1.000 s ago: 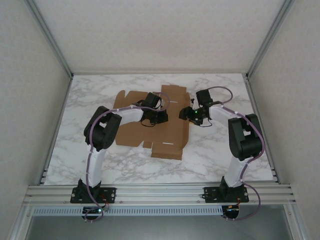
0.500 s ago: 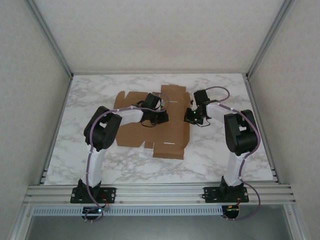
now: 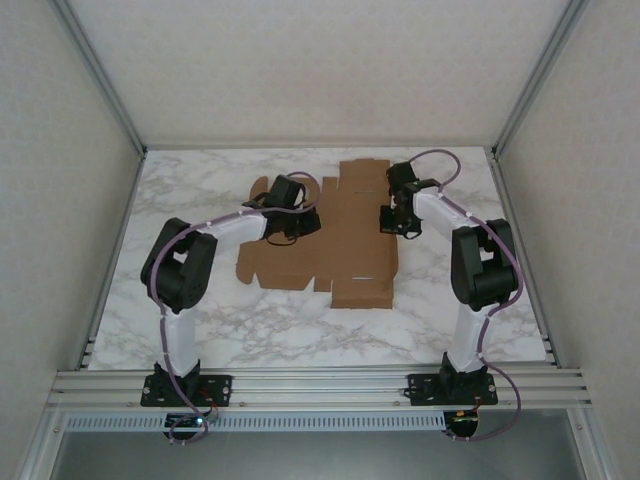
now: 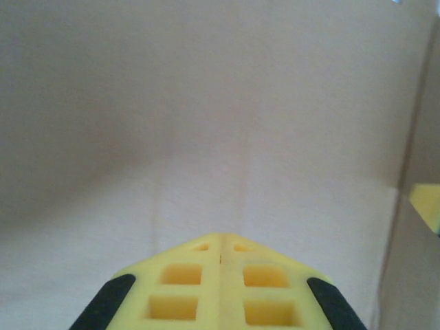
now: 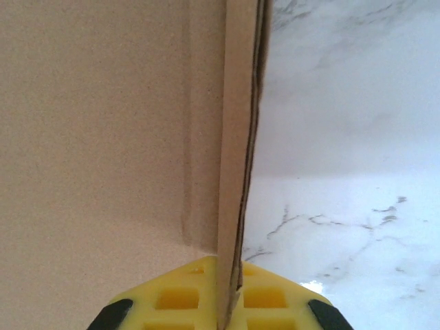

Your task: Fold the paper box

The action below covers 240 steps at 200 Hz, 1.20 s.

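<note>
Brown cardboard lies spread on the marble table (image 3: pixel 200 320), at its middle and toward the far side. The paper box (image 3: pixel 350 240) is a die-cut sheet with its panels, notches and slots laid out, and from above no wall stands up. The left gripper (image 3: pixel 293 225) is on the sheet's left half; in its wrist view the left gripper (image 4: pixel 221 237) has its fingers pressed together with nothing between them, the tips raised above the cardboard, not pinning it. The right gripper (image 3: pixel 392 220) works at the sheet's right edge. Seen from its wrist, the right gripper (image 5: pixel 230 265) has clamped its yellow fingers (image 5: pixel 179 299) on the edge flap (image 5: pixel 234 137), which runs edge-on between them with bare marble to its right. The folding looks barely begun: one side flap is pinched, probably about to be creased upward. The other walls, the tabs and slots, and the lid all appear left to do.
</note>
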{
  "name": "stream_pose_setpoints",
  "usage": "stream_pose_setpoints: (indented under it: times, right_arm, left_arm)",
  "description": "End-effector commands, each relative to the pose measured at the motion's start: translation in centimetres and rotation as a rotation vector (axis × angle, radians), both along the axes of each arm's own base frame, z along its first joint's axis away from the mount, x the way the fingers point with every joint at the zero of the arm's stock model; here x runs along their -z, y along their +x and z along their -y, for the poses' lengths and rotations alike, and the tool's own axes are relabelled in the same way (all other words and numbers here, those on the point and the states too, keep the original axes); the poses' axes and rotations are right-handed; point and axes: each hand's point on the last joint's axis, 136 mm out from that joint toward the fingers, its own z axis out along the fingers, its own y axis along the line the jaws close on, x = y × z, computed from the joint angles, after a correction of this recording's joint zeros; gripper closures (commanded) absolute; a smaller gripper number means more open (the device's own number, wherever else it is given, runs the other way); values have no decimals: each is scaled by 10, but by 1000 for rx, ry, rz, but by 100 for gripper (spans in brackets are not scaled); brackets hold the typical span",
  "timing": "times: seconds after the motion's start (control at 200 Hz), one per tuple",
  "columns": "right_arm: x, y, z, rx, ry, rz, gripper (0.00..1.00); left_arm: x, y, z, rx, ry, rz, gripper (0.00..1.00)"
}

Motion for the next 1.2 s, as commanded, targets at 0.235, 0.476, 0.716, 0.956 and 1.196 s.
stream_pose_setpoints:
  times: [0.235, 0.476, 0.716, 0.956, 1.196]
  right_arm:
    - [-25, 3, -11, -79, -77, -20, 100]
    - [-39, 7, -30, -104, 4, -35, 99]
    - [-70, 7, -66, -110, 225, -21, 97]
    - [-82, 1, -102, -178, 327, -52, 65]
    - [-82, -3, -121, -233, 397, -37, 49]
  left_arm:
    - [37, 16, 11, 19, -6, -56, 100]
    - [44, 17, 17, 29, -41, -61, 100]
    - [58, 6, 18, 40, -26, -89, 100]
    - [64, 2, 18, 42, -15, -102, 100]
    - [68, 0, 15, 40, -7, -111, 100]
